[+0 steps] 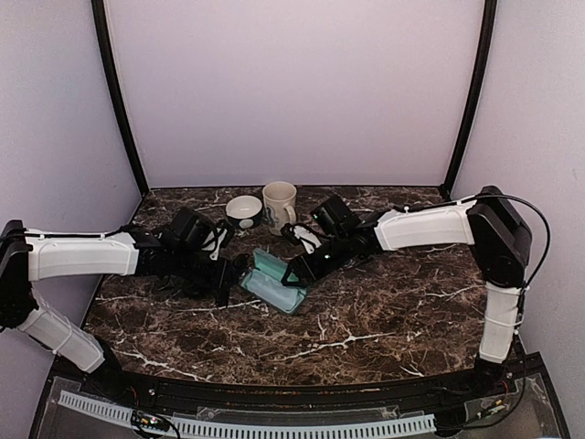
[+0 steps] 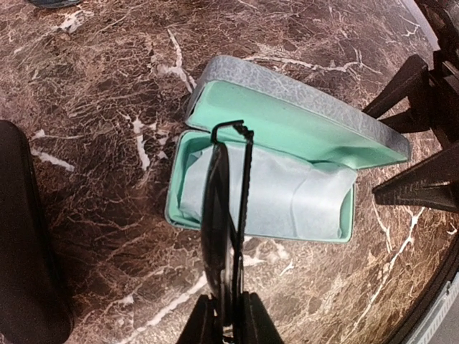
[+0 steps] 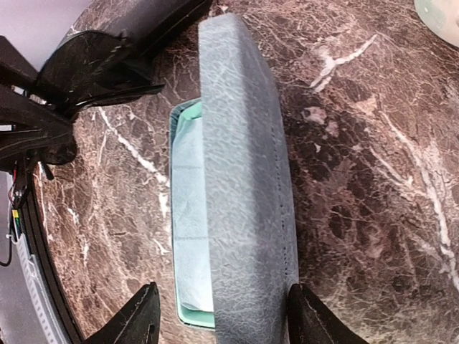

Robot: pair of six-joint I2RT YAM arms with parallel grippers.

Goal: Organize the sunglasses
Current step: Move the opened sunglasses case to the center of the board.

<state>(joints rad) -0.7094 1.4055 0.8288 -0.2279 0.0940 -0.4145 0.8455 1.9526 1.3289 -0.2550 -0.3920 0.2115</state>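
A folded dark pair of sunglasses (image 2: 219, 215) hangs edge-on just above the near left part of the open case's tray (image 2: 287, 204). My left gripper (image 2: 228, 319) is shut on them at one end. The grey-blue hard case (image 1: 272, 282) lies mid-table with its mint-lined lid (image 2: 301, 107) raised. A pale cloth lies in the tray. My right gripper (image 3: 226, 319) is open and straddles the case's end. One fingertip (image 3: 308, 319) sits at the lid's (image 3: 244, 179) outer edge, and the other stands apart from the tray. In the top view the left gripper (image 1: 228, 279) and right gripper (image 1: 297, 273) flank the case.
A cream mug (image 1: 279, 206) and a small dark bowl (image 1: 244, 211) stand behind the case near the back wall. A large dark object (image 2: 21, 236) fills the left edge of the left wrist view. The right gripper's fingers (image 2: 419, 188) stand beside the case's right end.
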